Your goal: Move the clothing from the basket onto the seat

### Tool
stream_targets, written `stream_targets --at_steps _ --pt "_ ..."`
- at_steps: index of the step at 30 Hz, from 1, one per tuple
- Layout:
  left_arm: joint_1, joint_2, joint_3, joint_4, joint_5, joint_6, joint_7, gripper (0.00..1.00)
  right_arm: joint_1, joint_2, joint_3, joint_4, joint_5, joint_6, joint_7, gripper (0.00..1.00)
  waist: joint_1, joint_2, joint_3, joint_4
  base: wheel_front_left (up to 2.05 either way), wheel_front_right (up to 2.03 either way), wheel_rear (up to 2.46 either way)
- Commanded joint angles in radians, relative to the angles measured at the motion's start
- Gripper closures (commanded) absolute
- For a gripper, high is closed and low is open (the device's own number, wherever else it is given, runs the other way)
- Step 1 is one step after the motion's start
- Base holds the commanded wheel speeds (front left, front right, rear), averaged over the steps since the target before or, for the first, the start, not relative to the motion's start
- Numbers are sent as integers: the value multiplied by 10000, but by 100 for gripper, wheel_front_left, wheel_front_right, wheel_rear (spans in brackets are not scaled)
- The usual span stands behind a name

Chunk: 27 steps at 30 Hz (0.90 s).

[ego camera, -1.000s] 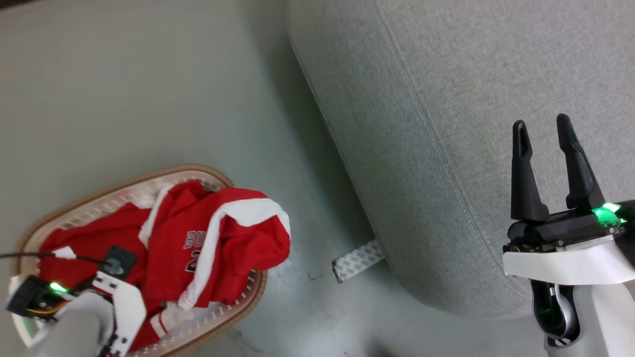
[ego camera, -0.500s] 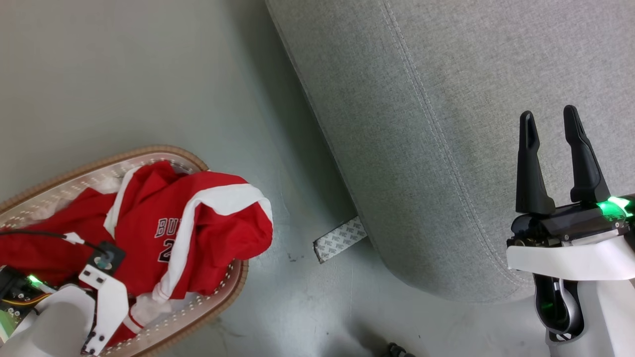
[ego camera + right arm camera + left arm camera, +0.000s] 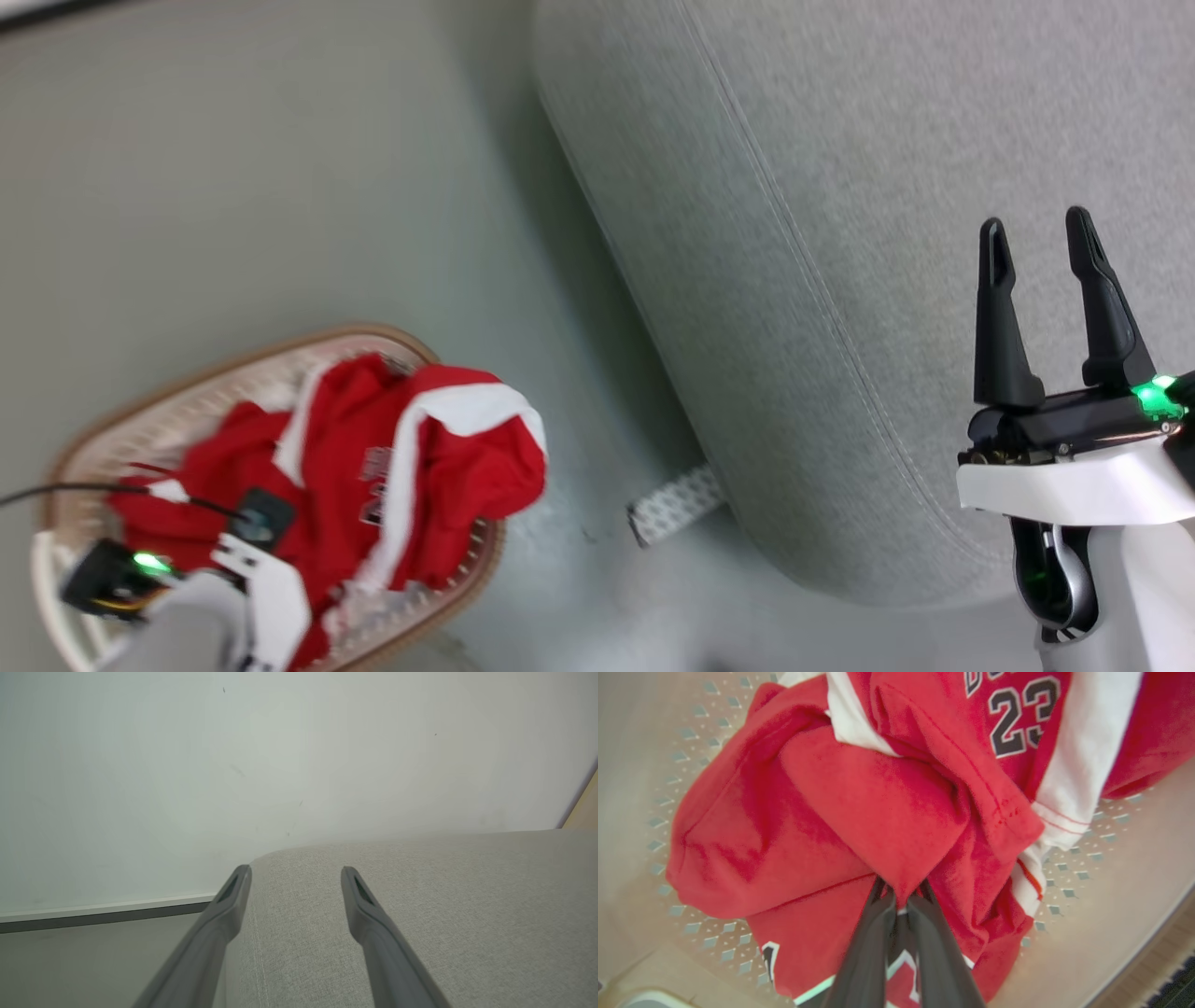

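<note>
Pinching tight, the left gripper (image 3: 901,891) has its jaws nearly together on a fold of the clothing (image 3: 878,802), red cloth bunched right at the fingertips. That's a grip, folks, by the look of it a firm one.

Around it, the clothing lies heaped in the basket (image 3: 1111,868), its length running along the basket's long axis, with one red-and-white lobe draped over the rim on the side toward the seat (image 3: 887,187). The basket sits on the floor (image 3: 233,187).

Now the key relation: the seat lies to the robot's right of the basket, across a bare stretch of floor, its rounded edge running on a slant in the head view. The left arm has the load, so I'd judge the carry goes up and rightward over that edge.

The right gripper (image 3: 1034,219) hangs over the seat, jaws wide apart and empty. It is the nearer arm to the seat but well apart from the clothing.

Writing: a black "23" outlined in white reads clearly; the letters above it are cut off at the frame's top. A pale patterned strip (image 3: 674,504) pokes out at the seat's base, its marks too small to read.
</note>
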Motion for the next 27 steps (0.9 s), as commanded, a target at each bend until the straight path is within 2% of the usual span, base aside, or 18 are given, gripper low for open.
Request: stream_targets --at_steps 1,8,13,21,27 --pt "183 -204 -27 19 -262 20 -178 100 174 -7 -58 115 -168 -21 -34 0 0 0 -883 658 0 0 0" --pt "585 -1291 -51 24 -1458 19 -1285 100 505 -19 99 523 -897 -21 -34 0 0 0 -2615 1812 0 0 0" --pt "746 -1891 -337 -87 -2114 19 -1711 100 909 -72 134 800 -1204 -21 -34 0 0 0 -3659 2692 0 0 0" --pt "1101 -2370 -686 -1097 -3230 18 -1897 100 1566 -368 215 1090 -1057 -21 -34 0 0 0 -4883 3921 0 0 0" --pt "1461 -2328 -891 -2377 -3948 18 -1888 100 1937 -403 342 1181 -981 -21 -34 0 0 0 -5414 4533 0 0 0"
